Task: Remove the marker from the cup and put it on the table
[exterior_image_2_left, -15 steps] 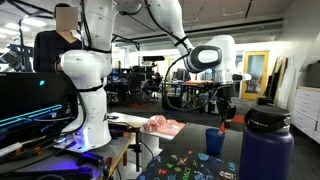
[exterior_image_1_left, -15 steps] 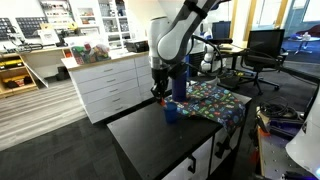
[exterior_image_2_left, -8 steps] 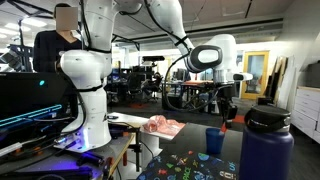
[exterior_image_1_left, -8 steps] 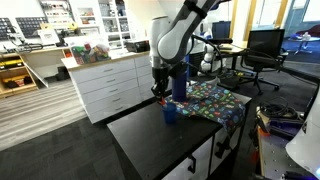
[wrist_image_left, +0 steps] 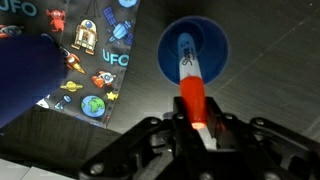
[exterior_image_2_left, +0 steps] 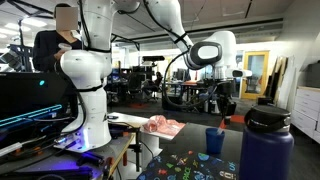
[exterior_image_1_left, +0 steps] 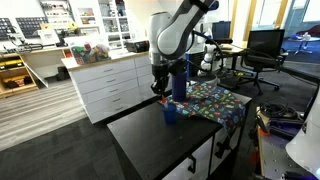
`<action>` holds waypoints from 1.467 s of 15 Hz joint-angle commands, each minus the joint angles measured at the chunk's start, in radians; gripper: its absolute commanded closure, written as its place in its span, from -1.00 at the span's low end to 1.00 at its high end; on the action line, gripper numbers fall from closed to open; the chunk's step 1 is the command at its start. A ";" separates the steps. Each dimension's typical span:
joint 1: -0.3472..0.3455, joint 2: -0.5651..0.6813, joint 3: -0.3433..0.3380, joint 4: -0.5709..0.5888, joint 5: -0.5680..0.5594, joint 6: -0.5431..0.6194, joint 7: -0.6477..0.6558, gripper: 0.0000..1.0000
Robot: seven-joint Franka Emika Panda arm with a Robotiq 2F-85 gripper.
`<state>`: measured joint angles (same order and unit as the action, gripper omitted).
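The small dark blue cup (wrist_image_left: pixel 193 50) stands on the black table (wrist_image_left: pixel 120 130); it also shows in both exterior views (exterior_image_1_left: pixel 171 113) (exterior_image_2_left: pixel 215 141). The red-orange marker (wrist_image_left: pixel 191 88) has its whitish section and pale end still inside the cup mouth. My gripper (wrist_image_left: pixel 197 128) is directly above the cup and shut on the marker's upper red end. In an exterior view the gripper (exterior_image_1_left: pixel 160 92) hangs just over the cup; in an exterior view the marker (exterior_image_2_left: pixel 222 125) sticks up from the cup to the gripper (exterior_image_2_left: pixel 226 112).
A patterned cloth with space cartoons (wrist_image_left: pixel 95 50) (exterior_image_1_left: pixel 215 100) lies beside the cup. A tall dark blue bottle (exterior_image_2_left: pixel 268 148) (exterior_image_1_left: pixel 179 85) stands on it. White drawer units (exterior_image_1_left: pixel 110 85) stand behind the table.
The gripper has risen slightly, drawing the marker a little upward out of the cup. The cup has not moved.
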<state>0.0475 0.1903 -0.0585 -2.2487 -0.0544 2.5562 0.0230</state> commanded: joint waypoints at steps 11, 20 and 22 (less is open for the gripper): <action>-0.004 -0.170 0.046 0.004 -0.041 -0.130 0.057 0.85; 0.019 -0.123 0.107 0.093 0.009 -0.257 0.010 0.85; 0.028 -0.105 0.125 0.103 0.033 -0.312 0.000 0.85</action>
<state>0.0634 0.0578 0.0462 -2.1819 -0.0623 2.3370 0.0442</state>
